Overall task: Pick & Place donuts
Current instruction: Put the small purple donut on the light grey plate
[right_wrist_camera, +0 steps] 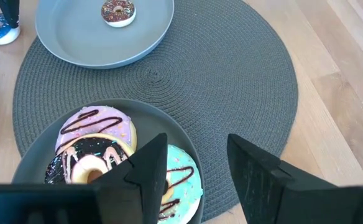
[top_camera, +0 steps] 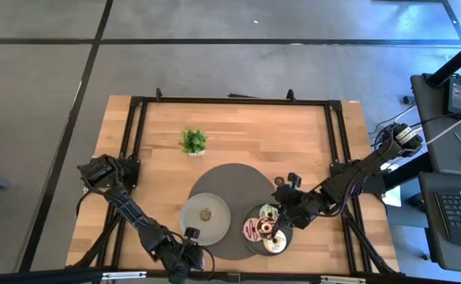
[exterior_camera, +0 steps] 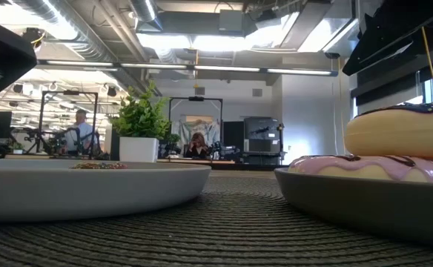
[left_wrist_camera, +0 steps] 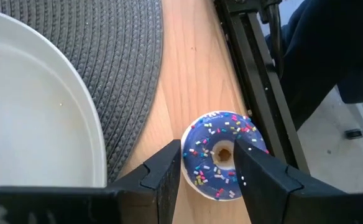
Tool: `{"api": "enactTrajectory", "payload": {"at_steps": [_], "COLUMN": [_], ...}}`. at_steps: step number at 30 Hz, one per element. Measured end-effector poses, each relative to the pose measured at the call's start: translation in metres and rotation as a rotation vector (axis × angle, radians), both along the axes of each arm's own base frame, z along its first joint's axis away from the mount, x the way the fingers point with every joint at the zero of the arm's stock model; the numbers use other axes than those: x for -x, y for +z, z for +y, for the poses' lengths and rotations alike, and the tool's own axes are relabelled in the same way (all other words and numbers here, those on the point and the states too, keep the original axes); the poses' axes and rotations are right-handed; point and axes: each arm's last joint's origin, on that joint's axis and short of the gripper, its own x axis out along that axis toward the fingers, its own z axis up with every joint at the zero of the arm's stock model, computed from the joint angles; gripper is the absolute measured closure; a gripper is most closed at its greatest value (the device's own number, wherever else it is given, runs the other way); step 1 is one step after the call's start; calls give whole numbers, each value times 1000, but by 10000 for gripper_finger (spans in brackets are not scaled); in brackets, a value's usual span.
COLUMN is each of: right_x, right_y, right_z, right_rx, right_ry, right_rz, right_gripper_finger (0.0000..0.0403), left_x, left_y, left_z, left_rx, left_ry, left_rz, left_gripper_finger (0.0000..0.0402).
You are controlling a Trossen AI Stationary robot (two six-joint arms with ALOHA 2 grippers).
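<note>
A tiny purple sprinkled donut (left_wrist_camera: 207, 138) lies on the bare wood beside the woven mat. My left gripper (left_wrist_camera: 206, 169) is open at it, by the table's near edge (top_camera: 189, 246). One finger stands beside its rim and the other over its hole side. My right gripper (right_wrist_camera: 194, 165) is open and empty over the dark plate (top_camera: 250, 243). That plate holds the pink-striped donut (right_wrist_camera: 97, 124), the chocolate-sprinkled donut (right_wrist_camera: 85, 163) and the green donut (right_wrist_camera: 184, 180). A tiny brown donut (right_wrist_camera: 117, 11) lies on the light plate (top_camera: 205, 214). A tiny dark donut (top_camera: 279, 181) lies by the mat's edge. My left gripper comes down at the purple donut from above, with the far part of the ring (left_wrist_camera: 209, 180) between its open fingers. One finger (left_wrist_camera: 250, 163) covers the donut's near side of the hole. Whether either finger touches the donut, I cannot tell.
A round grey woven mat (right_wrist_camera: 231, 74) lies under both plates. A small potted plant (top_camera: 193, 140) stands toward the far left. A black frame rail (left_wrist_camera: 256, 81) runs close beside the purple donut. In the low view a cream donut (exterior_camera: 402, 130) lies stacked on the pink one (exterior_camera: 365, 167).
</note>
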Motion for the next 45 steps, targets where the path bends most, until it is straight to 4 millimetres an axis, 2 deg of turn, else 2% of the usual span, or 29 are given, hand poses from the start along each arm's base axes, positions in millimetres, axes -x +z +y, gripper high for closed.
{"api": "enactTrajectory", "payload": {"at_steps": [9, 21, 33, 35, 39, 45], "right_x": [0, 0, 0, 0, 0, 0], "right_y": [0, 0, 0, 0, 0, 0], "right_z": [0, 0, 0, 0, 0, 0], "right_rx": [2, 2, 19, 18, 14, 19], "right_ry": [2, 3, 22, 23, 26, 32], "right_rz": [1, 1, 6, 7, 10, 11], "right_gripper_finger": [234, 234, 234, 234, 234, 234], "left_x": [0, 0, 0, 0, -2, -4], "left_y": [0, 0, 1, 6, 29, 61], "left_z": [1, 1, 1, 2, 10, 37], "left_rx": [-10, -13, -3, 22, 101, 95], "left_ry": [-2, -14, -23, -33, 14, 135], "left_rz": [-4, 4, 13, 22, 1, -18], "left_gripper_finger": [267, 338, 386, 389, 388, 389]}}
